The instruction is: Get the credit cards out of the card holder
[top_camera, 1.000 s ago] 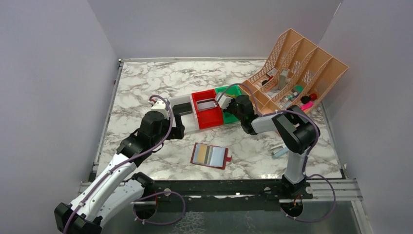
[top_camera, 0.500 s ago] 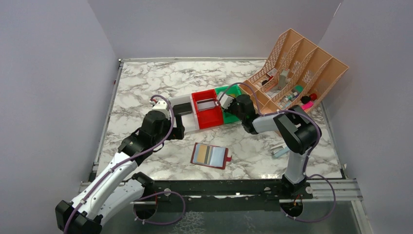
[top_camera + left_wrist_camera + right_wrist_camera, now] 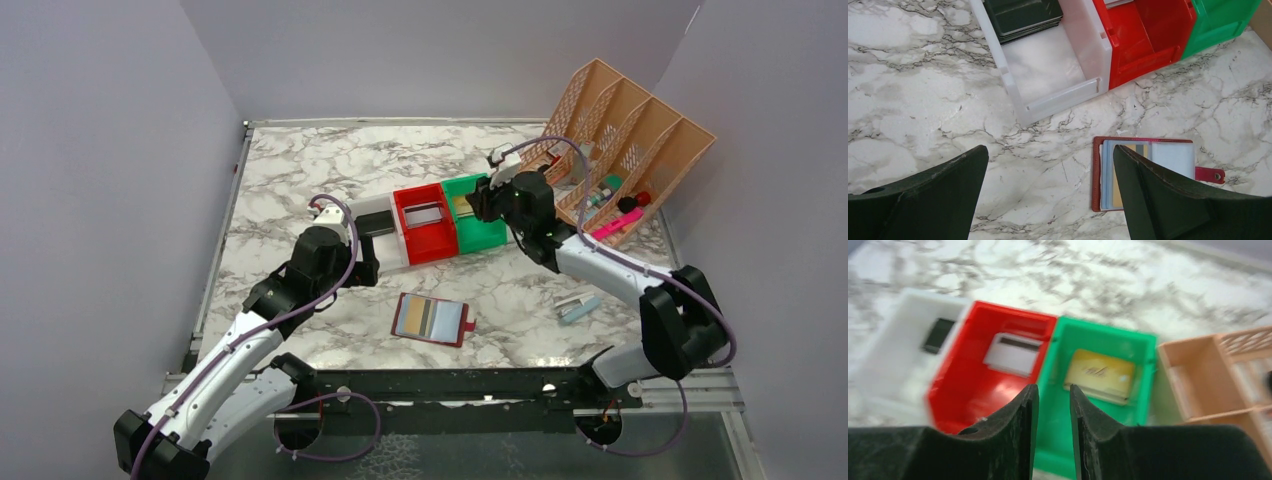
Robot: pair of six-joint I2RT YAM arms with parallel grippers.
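The card holder (image 3: 432, 319) lies open on the marble near the front, dark red with a light-blue face (image 3: 1173, 157); gold and grey cards (image 3: 1137, 148) still show in its pockets. A gold card (image 3: 1100, 375) lies in the green bin (image 3: 1098, 330), a grey card (image 3: 1013, 354) in the red bin (image 3: 973, 390), and a black card (image 3: 1023, 15) in the white bin (image 3: 1058, 102). My left gripper (image 3: 1049, 150) hangs wide open over bare marble between the white bin and the holder. Above the green bin, my right gripper (image 3: 1053, 387) is raised, slightly open and holding nothing.
A peach mesh file organizer (image 3: 620, 130) with small items in it stands tilted at the back right, close to my right arm. A few small items (image 3: 578, 306) lie on the marble at the right front. The three bins sit in a row mid-table.
My right arm has lifted and pulled back right from the red and green bins, its jaws parting a little; the gold card now shows in the green bin. The left arm has hardly moved.
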